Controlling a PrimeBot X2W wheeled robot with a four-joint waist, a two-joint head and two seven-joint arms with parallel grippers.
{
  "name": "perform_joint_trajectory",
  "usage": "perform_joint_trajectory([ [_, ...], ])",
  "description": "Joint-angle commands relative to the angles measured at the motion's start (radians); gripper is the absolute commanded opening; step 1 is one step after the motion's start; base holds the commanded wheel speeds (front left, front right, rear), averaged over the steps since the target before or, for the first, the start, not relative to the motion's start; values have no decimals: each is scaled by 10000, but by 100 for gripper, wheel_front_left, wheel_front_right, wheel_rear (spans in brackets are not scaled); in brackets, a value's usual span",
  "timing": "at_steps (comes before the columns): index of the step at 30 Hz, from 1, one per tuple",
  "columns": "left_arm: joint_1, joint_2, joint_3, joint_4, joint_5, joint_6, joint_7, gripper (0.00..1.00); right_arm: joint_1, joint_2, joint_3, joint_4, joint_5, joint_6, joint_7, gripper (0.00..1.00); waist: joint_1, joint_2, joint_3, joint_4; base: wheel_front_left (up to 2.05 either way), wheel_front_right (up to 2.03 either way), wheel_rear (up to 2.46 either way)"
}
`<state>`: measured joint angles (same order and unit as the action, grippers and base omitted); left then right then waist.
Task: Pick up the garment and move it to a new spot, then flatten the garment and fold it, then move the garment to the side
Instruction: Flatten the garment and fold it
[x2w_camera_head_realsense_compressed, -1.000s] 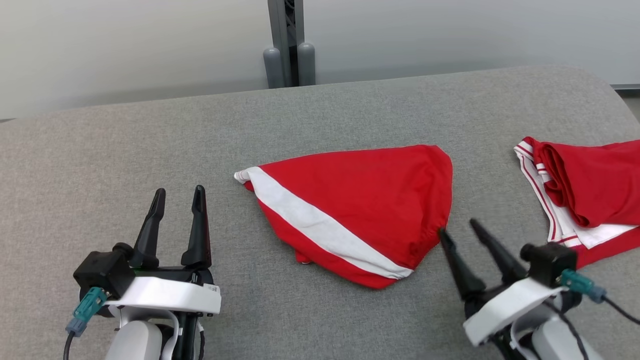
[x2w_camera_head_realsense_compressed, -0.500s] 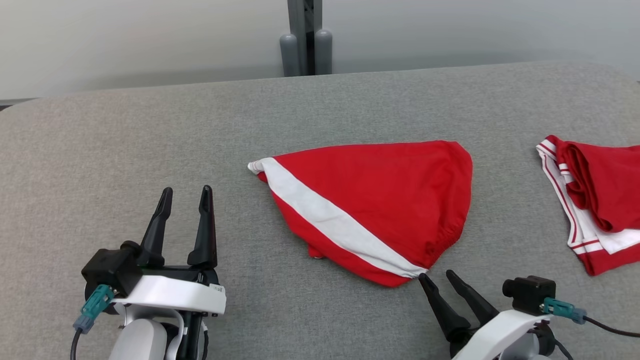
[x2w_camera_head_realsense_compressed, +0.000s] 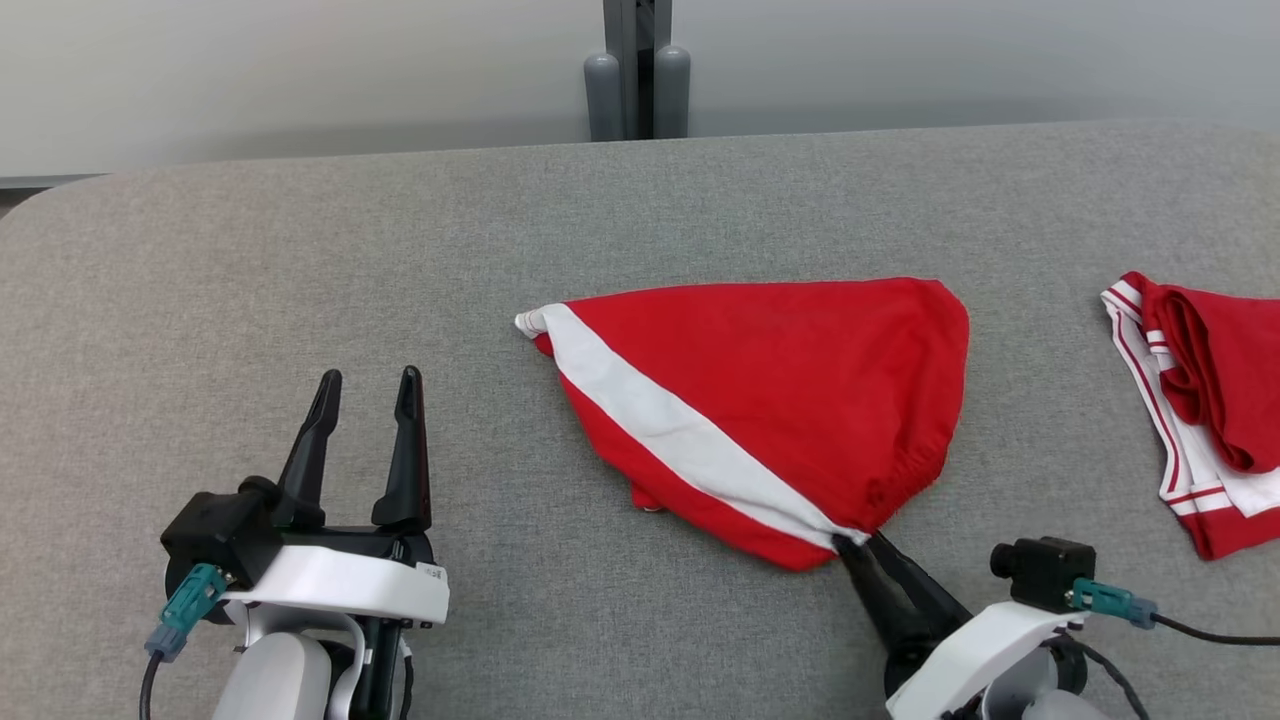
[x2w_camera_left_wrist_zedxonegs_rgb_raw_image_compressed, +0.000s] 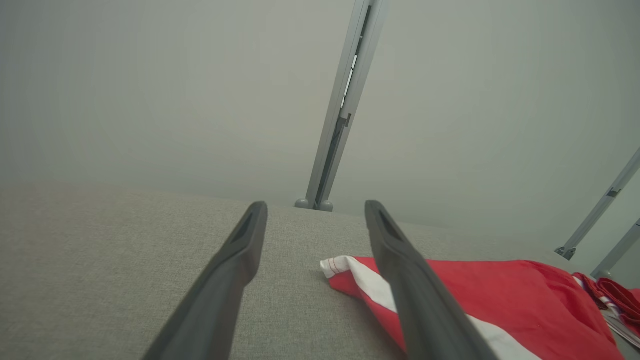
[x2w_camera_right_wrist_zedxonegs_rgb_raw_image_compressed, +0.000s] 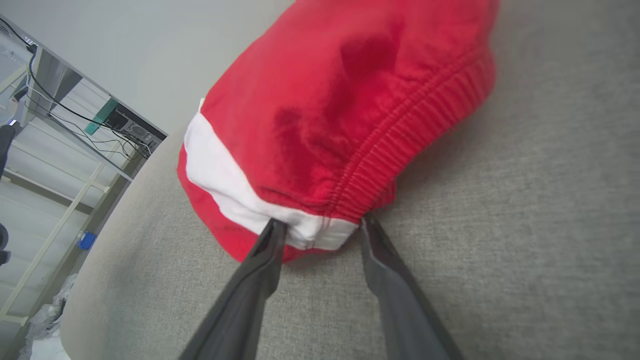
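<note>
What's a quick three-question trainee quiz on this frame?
1. Which gripper has its fingers either side of the red garment's near corner?
2. True or false: the left gripper stands apart from that garment, jaws open.
3. The garment's stripe is: A blue, B white, C yellow.
Key: 1 right gripper; 2 true; 3 B.
</note>
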<state>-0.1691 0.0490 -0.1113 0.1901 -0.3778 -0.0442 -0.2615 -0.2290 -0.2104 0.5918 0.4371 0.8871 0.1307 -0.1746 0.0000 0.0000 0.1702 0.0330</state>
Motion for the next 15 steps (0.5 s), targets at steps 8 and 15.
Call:
perform_joint_trajectory([
  [8, 13, 33, 56, 53, -42, -36, -38, 100, -316, -452, 354, 28, 45, 3, -397, 0, 0, 0, -163, -220, 0, 0, 0],
  [15, 185, 36, 53, 119, -117, -14, -38, 100, -490, -1228, 426, 125, -895, 3, -428, 0, 0, 0, -417, -526, 0, 0, 0],
])
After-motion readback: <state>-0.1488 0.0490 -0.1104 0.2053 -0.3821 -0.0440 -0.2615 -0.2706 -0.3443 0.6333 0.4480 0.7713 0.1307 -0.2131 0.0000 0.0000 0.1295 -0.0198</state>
